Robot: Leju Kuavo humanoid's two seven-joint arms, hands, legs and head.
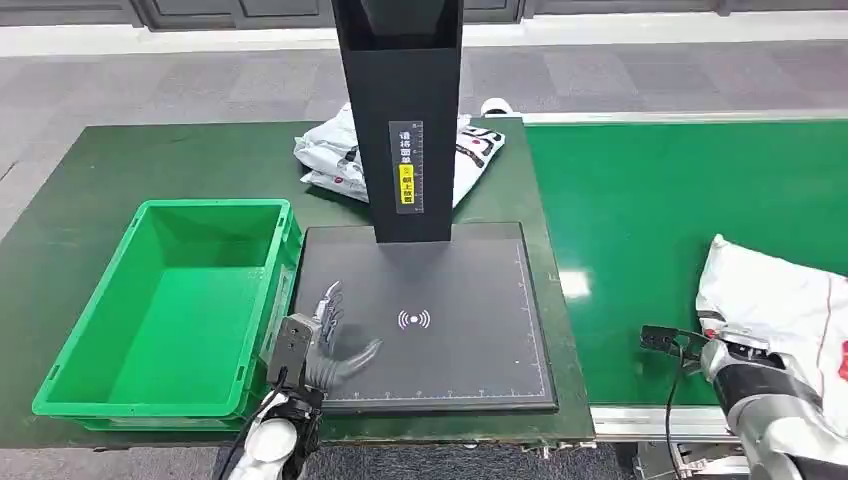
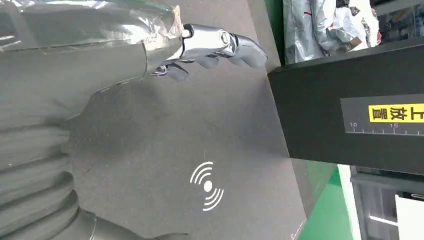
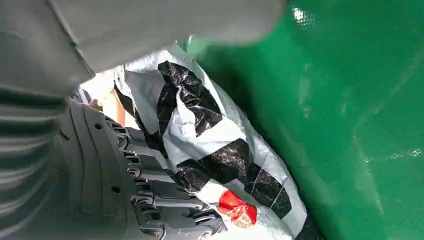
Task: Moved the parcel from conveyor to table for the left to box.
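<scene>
- Clearly the parcel (image 1: 775, 300) lies on the green conveyor (image 1: 640, 210), at the far right of the head view, and the right hand (image 3: 150, 195) is on it; the left hand (image 1: 325, 340) is well apart from it, across the black pad (image 1: 480, 330).
- So the right arm is the nearer one by far, and the coming move, as I judge it, is a carry leftward from the belt to the desk (image 1: 80, 210).
- In the right wrist view the dark fingers (image 3: 170, 192) lie against the crinkled white-and-black plastic of the parcel, with a red mark just beside them; they seem to close on the bag, but I cannot tell whether the grip is firm.
- The parcel's long axis is hard to judge: part of it runs off the edge of the head view.
- The left hand hovers over the near left corner of the pad, fingers apart, holding nothing.
- The pad sits between the green box (image 1: 170, 300) and the belt, with a black post (image 1: 405, 120) standing at its far edge.
- More parcels (image 1: 470, 150) lie in a heap behind the post on the desk.
- The bag is soft and slippery by its look, so it will likely sag when lifted.
- Grey floor runs beyond the desk.
</scene>
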